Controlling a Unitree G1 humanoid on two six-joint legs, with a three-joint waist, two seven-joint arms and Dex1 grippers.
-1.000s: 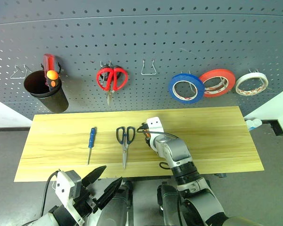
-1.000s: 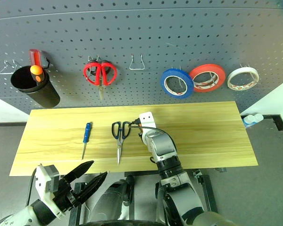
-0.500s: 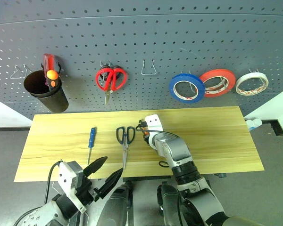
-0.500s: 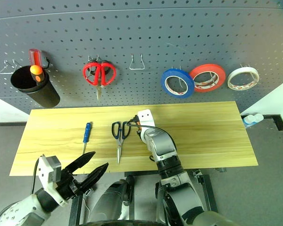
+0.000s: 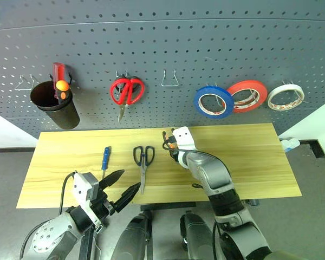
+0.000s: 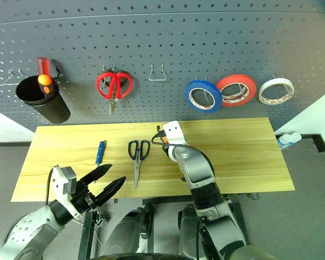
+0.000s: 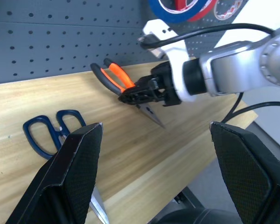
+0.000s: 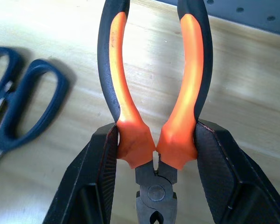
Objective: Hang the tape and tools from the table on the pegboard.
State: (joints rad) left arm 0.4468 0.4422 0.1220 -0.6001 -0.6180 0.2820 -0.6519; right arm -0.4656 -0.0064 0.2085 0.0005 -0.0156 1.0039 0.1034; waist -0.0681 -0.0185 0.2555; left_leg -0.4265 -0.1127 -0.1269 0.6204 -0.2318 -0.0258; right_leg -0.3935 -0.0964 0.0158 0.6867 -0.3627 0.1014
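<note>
Above the table (image 5: 249, 157), the right gripper (image 7: 130, 95) clamps the pliers (image 8: 154, 100), nose partly hidden; the left gripper (image 5: 121, 187) gapes empty.

Bright even light, soft shadows, wood glare, pegboard (image 5: 206, 49) bowed at edges.

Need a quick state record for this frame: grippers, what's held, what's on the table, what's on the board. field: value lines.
right gripper: shut on pliers, held clear of the table, handles toward the pegboard
left gripper: open, holding nothing, over the near table edge
on table: dark-handled scissors, blue screwdriver
on pegboard: blue tape, red-orange tape, white tape, red scissors, black cup with two tools
free hook: between red scissors and blue tape
</note>
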